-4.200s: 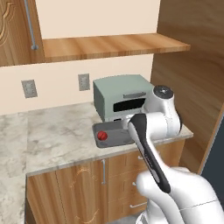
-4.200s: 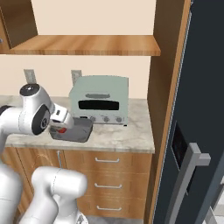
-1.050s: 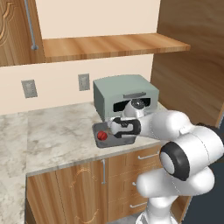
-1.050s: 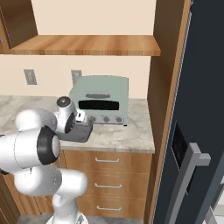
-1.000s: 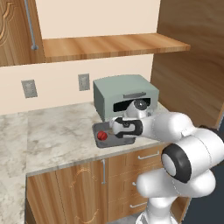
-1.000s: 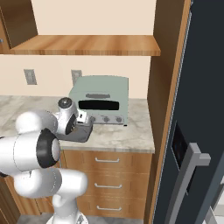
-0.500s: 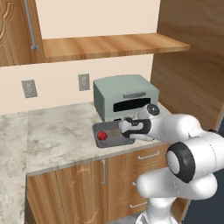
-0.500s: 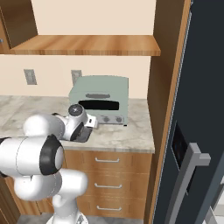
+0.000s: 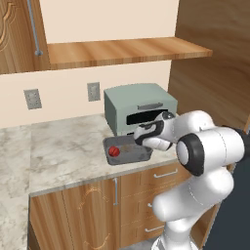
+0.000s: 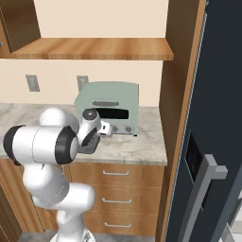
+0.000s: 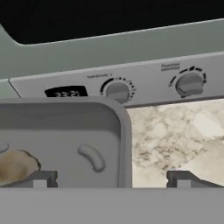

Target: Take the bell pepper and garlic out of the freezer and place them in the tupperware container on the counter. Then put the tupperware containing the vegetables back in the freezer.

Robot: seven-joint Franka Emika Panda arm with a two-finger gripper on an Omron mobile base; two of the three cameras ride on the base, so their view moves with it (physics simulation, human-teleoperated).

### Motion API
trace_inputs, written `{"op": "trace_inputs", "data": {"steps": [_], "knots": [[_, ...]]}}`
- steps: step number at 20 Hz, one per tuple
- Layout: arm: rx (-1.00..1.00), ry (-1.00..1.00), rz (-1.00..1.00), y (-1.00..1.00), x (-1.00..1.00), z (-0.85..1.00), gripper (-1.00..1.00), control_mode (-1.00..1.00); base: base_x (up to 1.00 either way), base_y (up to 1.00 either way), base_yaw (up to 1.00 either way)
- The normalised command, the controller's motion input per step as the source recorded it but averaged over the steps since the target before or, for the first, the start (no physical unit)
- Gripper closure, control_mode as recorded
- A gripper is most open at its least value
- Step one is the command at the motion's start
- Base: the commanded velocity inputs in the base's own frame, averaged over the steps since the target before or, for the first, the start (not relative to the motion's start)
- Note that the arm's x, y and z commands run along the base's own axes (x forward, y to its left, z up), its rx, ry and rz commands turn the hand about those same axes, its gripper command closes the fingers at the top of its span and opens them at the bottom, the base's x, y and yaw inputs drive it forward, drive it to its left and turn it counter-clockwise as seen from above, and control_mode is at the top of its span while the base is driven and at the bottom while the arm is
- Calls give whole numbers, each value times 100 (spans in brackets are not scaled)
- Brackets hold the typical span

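In the left base view, the bell pepper (image 9: pixel 114 151) lies at the left end of the tupperware container (image 9: pixel 128 155), just left of frame center on the desk (image 9: pixel 63 149). Behind the tub stands a grey-green toaster oven (image 9: pixel 139 108). At the tub's right end hangs the end effector (image 9: pixel 142 138), its tips blocked by the wrist. In the hand view a beige lump at lower left, perhaps the garlic (image 11: pixel 15 165), rests on the tub floor. The two fingertips (image 11: pixel 40 178) stand spread wide at the bottom, one inside the tub, the other over bare desk, straddling its right wall and pinching nothing. At the right edge of the right base view stands the freezer (image 10: pixel 220 118).
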Motion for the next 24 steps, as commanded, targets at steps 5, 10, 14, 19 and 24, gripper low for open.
{"op": "trace_inputs", "data": {"steps": [5, 10, 14, 19, 24], "knots": [[0, 10, 0, 0, 19, -44, -100, -100, 0, 0, 0], [1, 8, 0, 0, 34, -26, -100, -100, 0, 0, 0], [1, 11, 0, 0, 36, -29, -100, -100, 0, 0, 0], [1, 5, 0, 0, 5, -20, -100, -100, 0, 0, 0], [3, 0, 0, 0, -16, 0, -100, -100, 0, 0, 0]]}}
